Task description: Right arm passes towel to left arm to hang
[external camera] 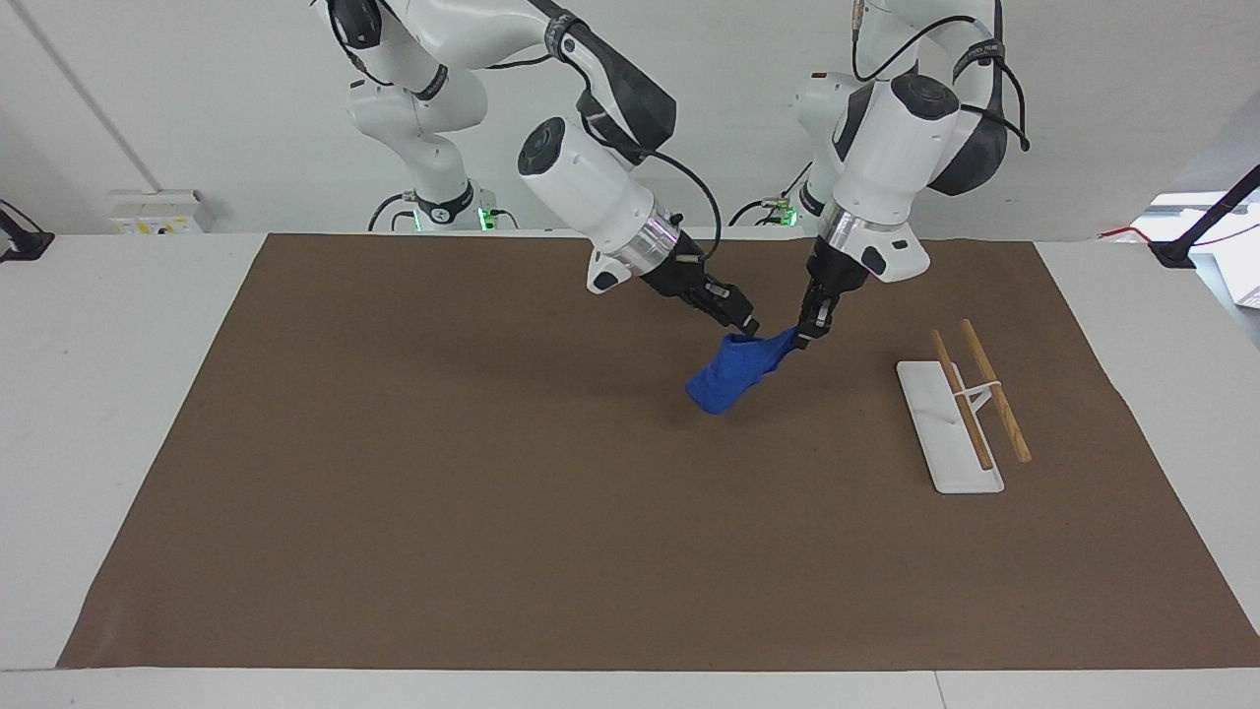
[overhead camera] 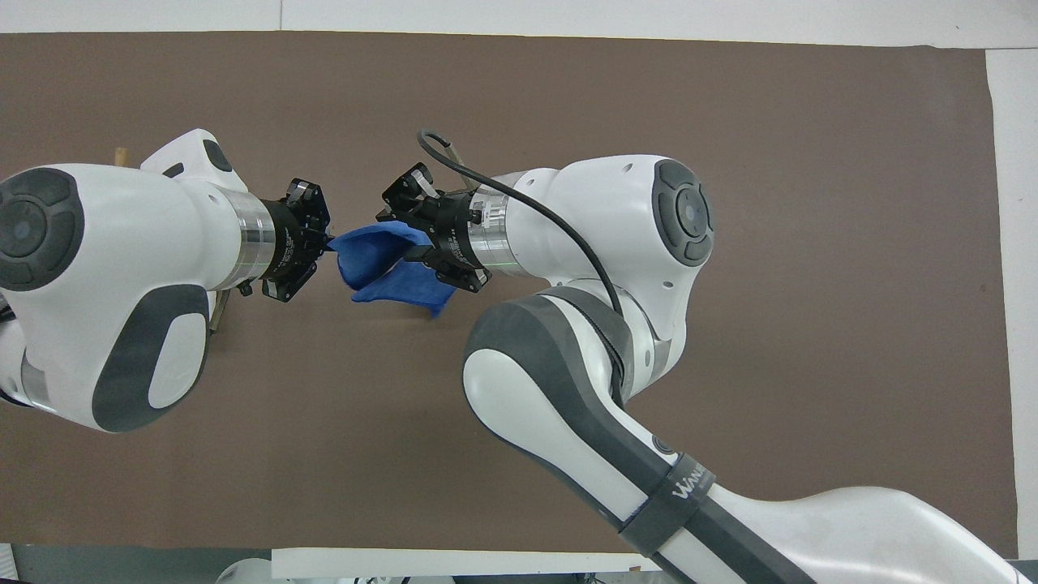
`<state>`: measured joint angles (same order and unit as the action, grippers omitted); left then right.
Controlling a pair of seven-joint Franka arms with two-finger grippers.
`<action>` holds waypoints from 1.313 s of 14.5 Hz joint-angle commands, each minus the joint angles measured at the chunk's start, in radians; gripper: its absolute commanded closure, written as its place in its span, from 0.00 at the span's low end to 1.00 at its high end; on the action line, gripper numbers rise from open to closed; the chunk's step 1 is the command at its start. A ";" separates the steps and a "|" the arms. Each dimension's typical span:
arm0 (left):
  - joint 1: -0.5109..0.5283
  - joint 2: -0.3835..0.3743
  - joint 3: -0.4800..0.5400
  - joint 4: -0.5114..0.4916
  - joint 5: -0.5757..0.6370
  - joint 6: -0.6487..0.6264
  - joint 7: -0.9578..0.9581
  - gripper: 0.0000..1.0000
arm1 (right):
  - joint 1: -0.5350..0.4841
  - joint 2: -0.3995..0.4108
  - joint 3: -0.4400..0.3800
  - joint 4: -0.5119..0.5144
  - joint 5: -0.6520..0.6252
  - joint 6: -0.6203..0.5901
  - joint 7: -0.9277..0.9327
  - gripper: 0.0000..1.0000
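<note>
Left end effector (external camera: 809,333) pinches the towel (external camera: 733,375); right end effector (external camera: 745,326), fingers spread, could snag the sagging cloth.

Brown mat (external camera: 492,492) on white table (external camera: 118,394); white wall (external camera: 197,98).

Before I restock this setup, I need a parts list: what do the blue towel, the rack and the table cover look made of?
Towel: soft cloth, probably terry; it droops and folds from the left hand. Rack: two bare, matte wooden-looking rods on a smooth white base, plastic or painted, cannot tell. Table cover: matte brown sheet, probably paper; thin, flat, straight-cut edges.
</note>
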<state>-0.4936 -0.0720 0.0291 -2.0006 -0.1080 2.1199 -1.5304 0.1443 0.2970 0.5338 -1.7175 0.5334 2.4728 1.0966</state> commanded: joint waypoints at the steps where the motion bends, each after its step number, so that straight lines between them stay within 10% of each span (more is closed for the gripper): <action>1: 0.001 0.067 0.018 0.169 -0.002 -0.212 0.147 1.00 | -0.113 -0.018 0.003 -0.039 -0.140 -0.050 -0.117 0.00; 9: 0.092 0.072 0.026 0.316 0.277 -0.459 0.415 0.99 | -0.460 -0.131 0.003 0.013 -0.801 -0.567 -0.762 0.00; 19: 0.292 0.152 0.026 0.422 0.349 -0.292 0.453 1.00 | -0.657 -0.251 -0.055 0.231 -0.696 -1.003 -0.964 0.00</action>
<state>-0.2421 0.0381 0.0622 -1.6384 0.2269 1.8119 -1.0930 -0.4895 0.0294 0.4754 -1.5314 -0.2191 1.5032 0.1814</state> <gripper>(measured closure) 0.982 0.000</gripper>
